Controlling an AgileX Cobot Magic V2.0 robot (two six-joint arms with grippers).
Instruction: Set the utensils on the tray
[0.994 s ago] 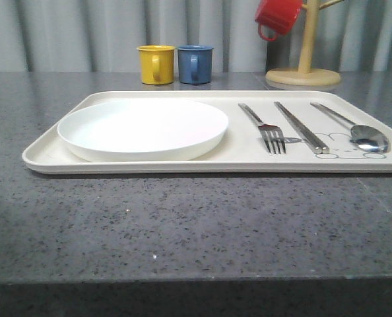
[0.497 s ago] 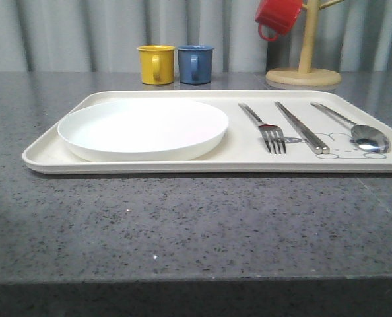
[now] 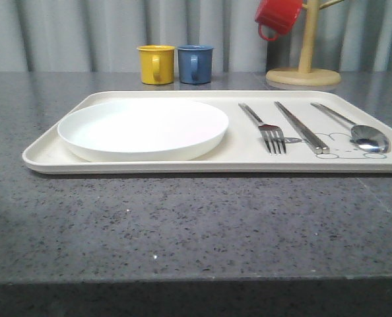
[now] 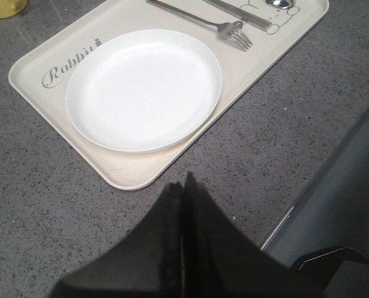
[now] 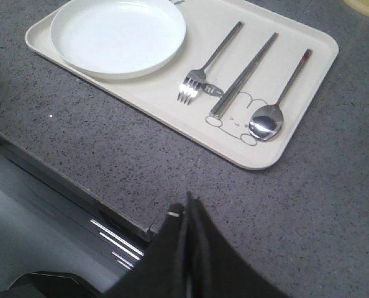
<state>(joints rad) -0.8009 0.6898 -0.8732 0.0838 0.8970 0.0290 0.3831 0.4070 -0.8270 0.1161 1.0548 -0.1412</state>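
The cream tray (image 3: 150, 164) lies across the grey table, with "Rabbit" script at one end in the left wrist view (image 4: 29, 65). On it rest the round white plate (image 3: 143, 127) at the left, then the fork (image 3: 265, 130), the chopsticks (image 3: 301, 127) and the spoon (image 3: 361, 132) side by side. The right wrist view has the same row: plate (image 5: 118, 36), fork (image 5: 203, 68), chopsticks (image 5: 243, 76), spoon (image 5: 273, 110). My left gripper (image 4: 184, 186) is shut and empty, held over bare table near the tray's corner. My right gripper (image 5: 188, 205) is shut and empty at the table's front edge.
A yellow mug (image 3: 156, 64) and a blue mug (image 3: 195, 63) stand behind the tray. A red mug (image 3: 276, 16) hangs on a wooden mug tree (image 3: 304, 69) at the back right. The table's front edge (image 5: 79, 186) runs close to my right gripper.
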